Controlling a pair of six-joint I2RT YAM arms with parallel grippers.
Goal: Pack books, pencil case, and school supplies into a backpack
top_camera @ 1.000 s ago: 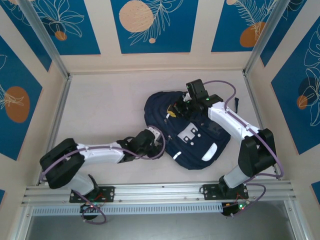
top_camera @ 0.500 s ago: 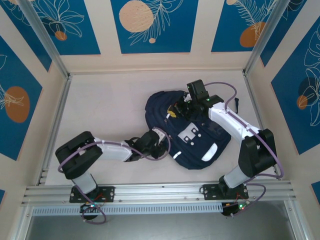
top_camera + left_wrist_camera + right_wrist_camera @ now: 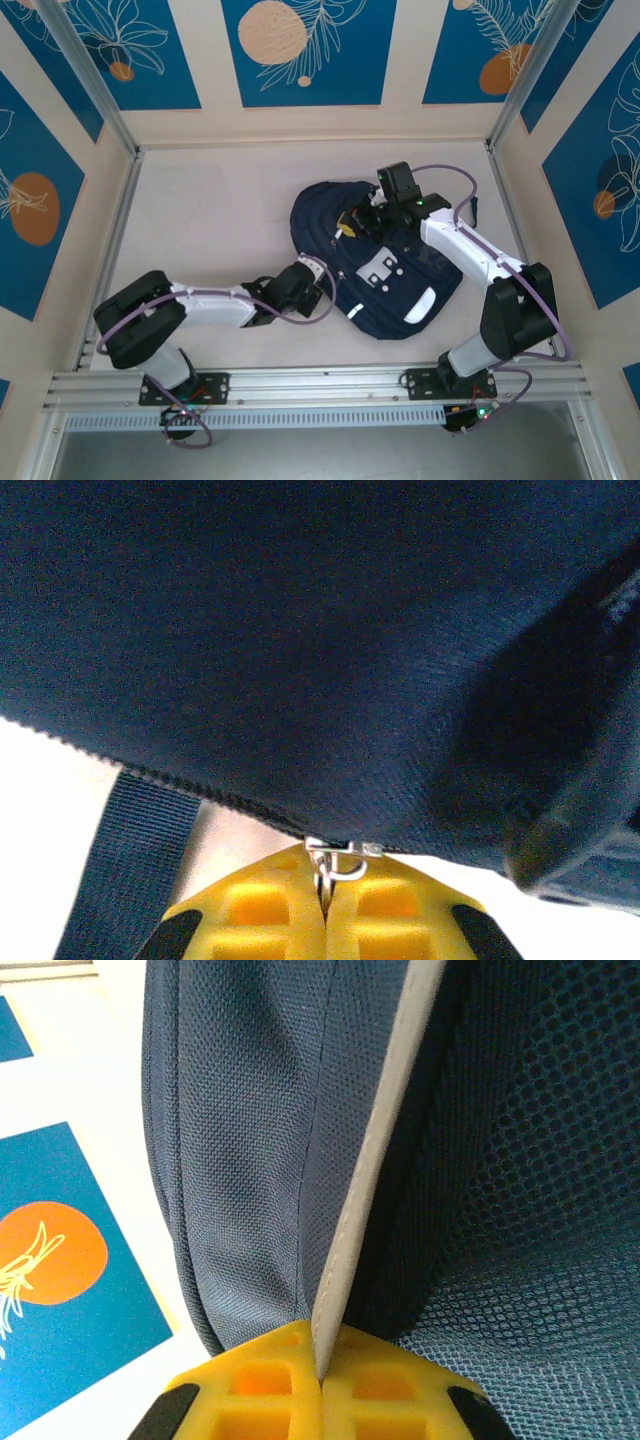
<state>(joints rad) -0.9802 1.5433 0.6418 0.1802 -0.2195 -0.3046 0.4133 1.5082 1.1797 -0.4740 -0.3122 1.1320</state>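
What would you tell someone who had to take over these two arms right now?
Left tool: shut on the metal zipper pull at the backpack's left edge.
Right tool: shut on a pale strip at its far end.
Backpack lies on the table.
Done: both grips set.
Left: probably working the zipper; what is inside cannot be told.
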